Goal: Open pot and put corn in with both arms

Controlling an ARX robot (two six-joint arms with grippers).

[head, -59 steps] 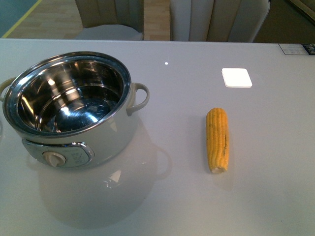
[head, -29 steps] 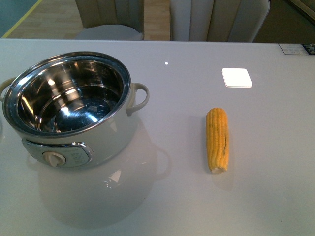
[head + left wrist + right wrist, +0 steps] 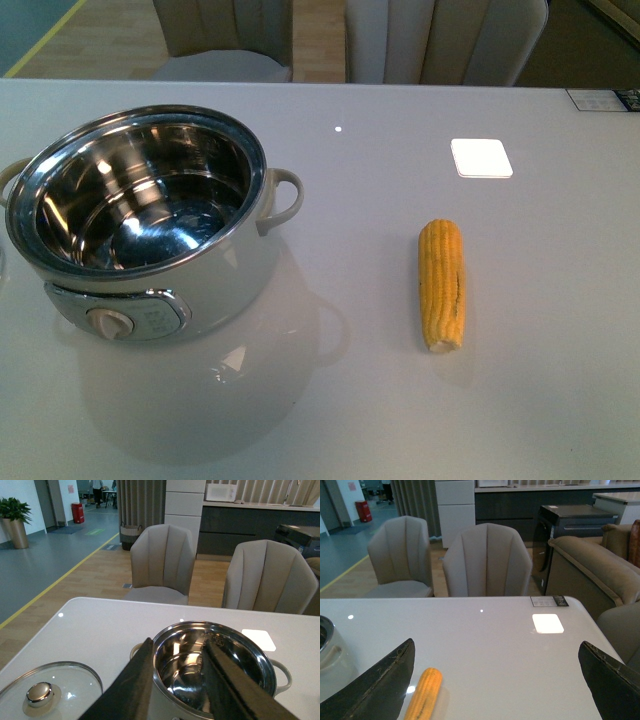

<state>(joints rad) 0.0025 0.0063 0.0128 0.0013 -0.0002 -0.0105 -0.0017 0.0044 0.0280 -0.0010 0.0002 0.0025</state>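
1. your left gripper (image 3: 178, 646) hovers near the pot (image 3: 260, 656), pointing at its open mouth. its two dark fingers (image 3: 142, 680) are spread, with nothing between them.
2. your right gripper (image 3: 496, 647) hangs above the table (image 3: 520, 670), out to the pot's right. its jaws are spread very wide and hold nothing.
3. the corn (image 3: 442, 285) lies flat on the table, well to the right of the pot and not touching it. its long axis runs from near you to far, about level with the pot's front half. the cut end faces you and the rounded end points away.
4. the pot's steel inside is uncovered, and its knob panel (image 3: 120, 318) faces you.
5. a glass lid (image 3: 45, 692) with a steel knob lies flat on the table, on the other side of the pot from the corn.
6. the table is pale grey and glossy. a white square (image 3: 481, 157) shows on it beyond the corn.
7. beige chairs (image 3: 487, 560) stand at the table's far edge from the pot, on a wooden floor.
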